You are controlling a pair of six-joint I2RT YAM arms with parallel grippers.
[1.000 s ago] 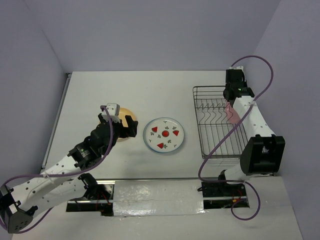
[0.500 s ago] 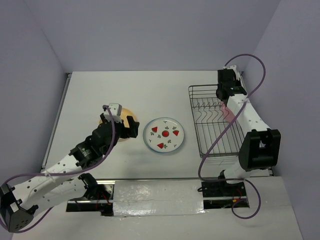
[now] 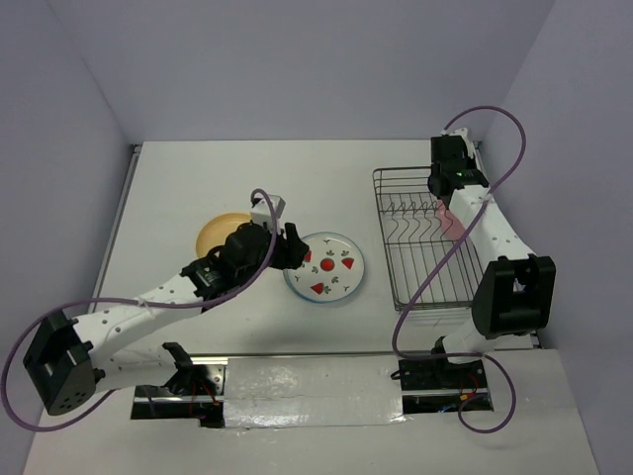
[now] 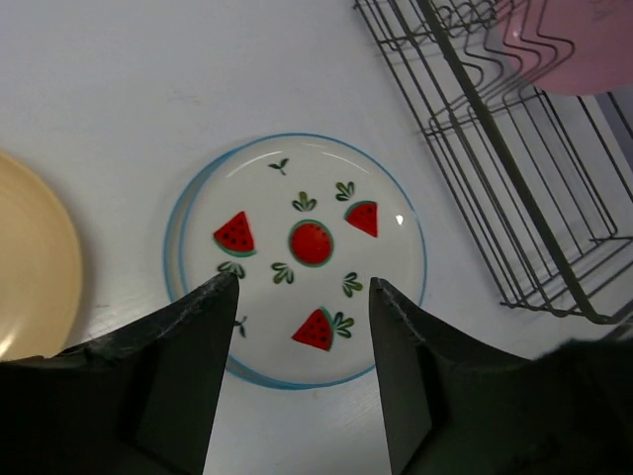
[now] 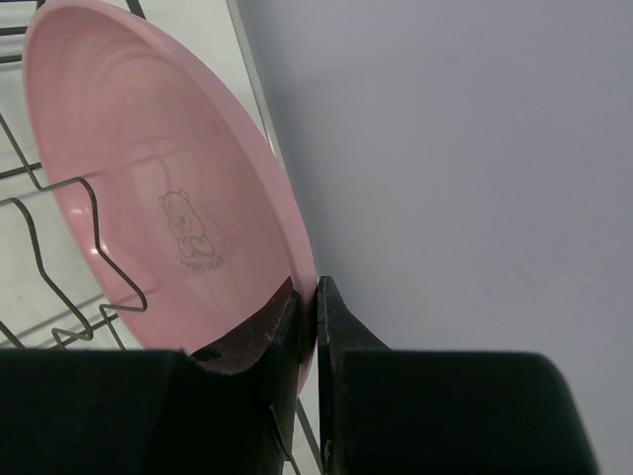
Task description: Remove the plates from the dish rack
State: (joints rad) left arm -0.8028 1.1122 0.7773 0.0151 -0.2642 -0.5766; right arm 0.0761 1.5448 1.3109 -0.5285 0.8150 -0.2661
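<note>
The white plate with red fruit marks [image 3: 324,265] lies flat on the table and shows in the left wrist view [image 4: 302,252]. The yellow-orange plate [image 3: 216,234] lies flat left of it, its edge in the left wrist view [image 4: 30,267]. My left gripper [image 3: 293,249] is open and empty above the near-left edge of the white plate [image 4: 303,297]. The pink plate [image 5: 168,198] stands on edge in the dark wire dish rack [image 3: 420,242] at its far right [image 3: 450,220]. My right gripper [image 5: 315,312] is shut on the pink plate's rim.
A purple wall [image 5: 445,148] stands close behind the pink plate, along the rack's right side. The rack's upright tines [image 4: 495,89] show in the left wrist view. The table's left edge has a metal strip [image 3: 114,233].
My left gripper has left the yellow-orange plate and moved right over the white plate. My right gripper shifted the rack and pink plate slightly left, then held still.
</note>
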